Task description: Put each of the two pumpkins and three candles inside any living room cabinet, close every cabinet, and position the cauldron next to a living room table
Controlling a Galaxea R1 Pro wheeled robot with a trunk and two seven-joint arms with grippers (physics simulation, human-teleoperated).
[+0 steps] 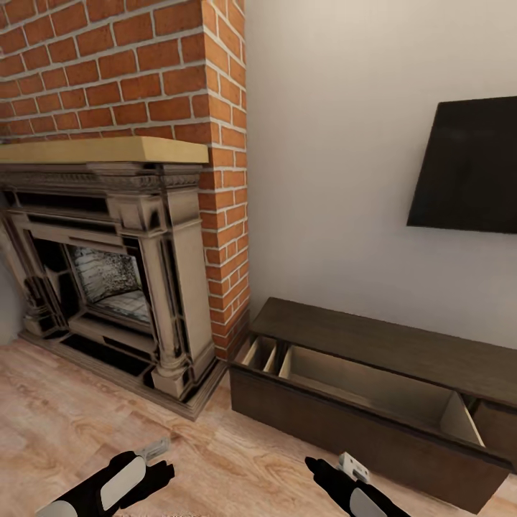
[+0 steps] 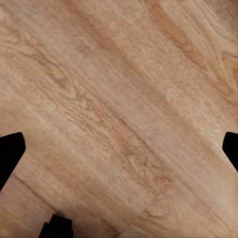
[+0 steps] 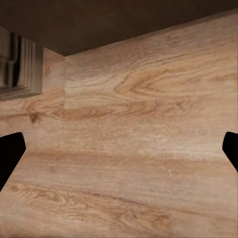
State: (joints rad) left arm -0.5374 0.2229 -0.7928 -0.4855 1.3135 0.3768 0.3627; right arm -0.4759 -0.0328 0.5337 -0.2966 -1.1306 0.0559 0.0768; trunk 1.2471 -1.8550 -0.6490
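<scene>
Left gripper: jaws spread wide, holding nothing, over the wood floor.
Right gripper: jaws apart, holding nothing, above floor near the cabinet front.
Cabinet: against the wall right of the fireplace, long axis along the wall, drawer pulled out toward the robot.

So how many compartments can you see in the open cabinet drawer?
3 clearly: two narrow slots at the drawer end nearest the fireplace, then one wide middle bay. A further section past the far divider is partly hidden.
</scene>
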